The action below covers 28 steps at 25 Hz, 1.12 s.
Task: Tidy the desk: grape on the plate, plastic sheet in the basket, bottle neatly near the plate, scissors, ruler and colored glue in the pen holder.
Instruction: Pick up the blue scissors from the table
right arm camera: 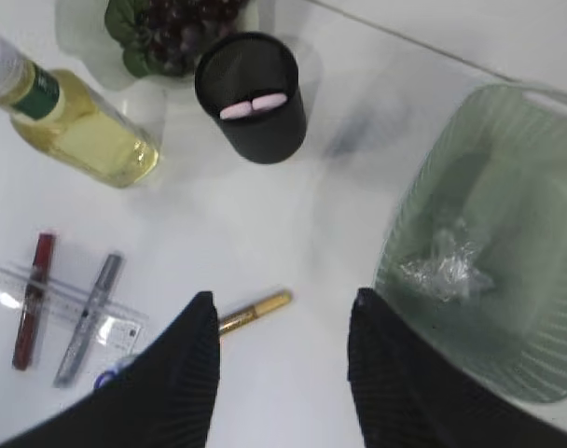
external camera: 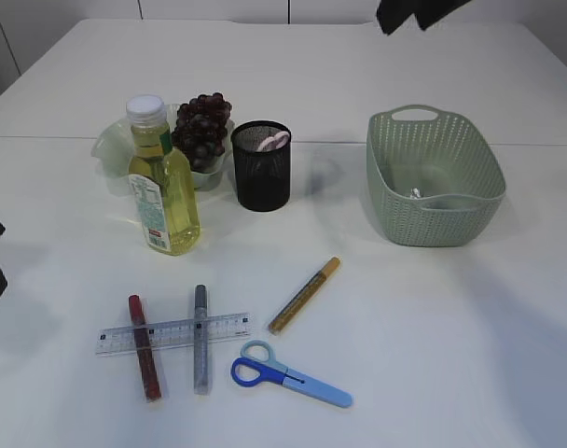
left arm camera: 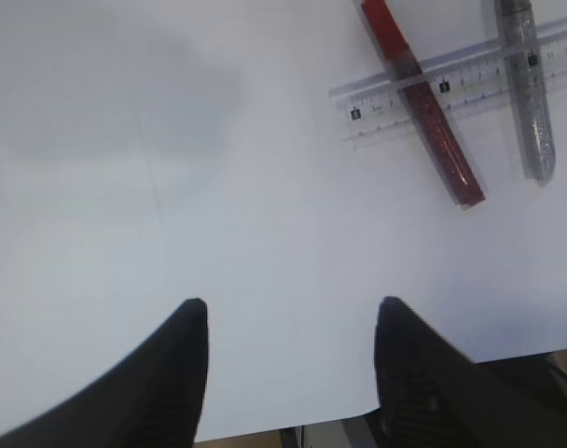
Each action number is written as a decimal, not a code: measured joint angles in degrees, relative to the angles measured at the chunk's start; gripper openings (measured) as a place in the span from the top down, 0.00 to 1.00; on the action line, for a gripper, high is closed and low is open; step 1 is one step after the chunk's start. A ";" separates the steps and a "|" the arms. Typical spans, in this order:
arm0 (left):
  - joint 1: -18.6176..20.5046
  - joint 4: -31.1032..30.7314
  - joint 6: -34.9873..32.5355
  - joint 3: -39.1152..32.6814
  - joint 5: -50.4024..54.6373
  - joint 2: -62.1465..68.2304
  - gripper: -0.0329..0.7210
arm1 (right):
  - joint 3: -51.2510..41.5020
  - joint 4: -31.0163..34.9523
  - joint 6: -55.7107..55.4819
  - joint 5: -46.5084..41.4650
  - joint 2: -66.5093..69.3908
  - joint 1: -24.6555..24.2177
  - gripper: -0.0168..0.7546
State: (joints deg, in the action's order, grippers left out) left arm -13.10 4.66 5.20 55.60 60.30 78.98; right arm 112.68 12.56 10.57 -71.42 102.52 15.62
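Left claw (left arm camera: 291,359): jaws parted, nothing held, over bare desk (left arm camera: 172,187) near left edge. Right claw (right arm camera: 282,359): jaws parted, empty, high above desk middle.

Risk, judged: ruler lies across red glue (external camera: 145,347) and silver glue (external camera: 200,338); lifting either glue first would shift ruler. Flat ruler may slip from pinch.

Gold glue (external camera: 304,295) alone, open room around. Scissors (external camera: 290,375) near front edge. Pen holder (external camera: 261,165) crowded by bottle (external camera: 163,181) and grapes (external camera: 201,129) on plate (external camera: 108,147); sideways swing could topple bottle. Plastic sheet (right arm camera: 447,268) in basket (external camera: 433,177), far right.
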 joint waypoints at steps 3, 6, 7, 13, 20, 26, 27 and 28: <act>0.00 0.00 0.00 0.00 -0.58 0.00 0.41 | -3.22 -3.56 -1.72 -0.13 -0.86 4.31 0.50; 0.00 0.00 0.00 0.00 -1.10 0.00 0.41 | -6.55 -6.15 -2.45 -0.13 -0.85 9.19 0.50; 0.00 0.00 0.00 0.00 -1.13 0.00 0.41 | -7.82 -6.91 -2.77 -0.13 -0.85 10.67 0.50; 0.00 0.00 0.00 0.00 -2.29 0.00 0.41 | -16.82 -11.34 -4.01 -0.03 -0.85 20.17 0.50; 0.00 0.28 0.00 0.00 -2.34 0.00 0.41 | -28.75 -11.84 3.15 3.84 -0.85 26.70 0.50; 0.00 0.53 0.00 0.00 -2.34 0.00 0.41 | -36.32 -9.07 11.91 13.27 -0.85 27.76 0.50; 0.00 0.53 0.00 0.00 -2.34 0.00 0.41 | -36.99 -8.50 12.34 14.03 -0.85 27.76 0.50; 0.00 0.53 0.00 0.00 -2.34 0.00 0.41 | -37.56 -7.98 12.58 14.66 -0.85 27.76 0.50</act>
State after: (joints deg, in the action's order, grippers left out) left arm -13.10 5.19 5.20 55.60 57.96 78.98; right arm 75.13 4.58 23.16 -56.76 101.67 43.38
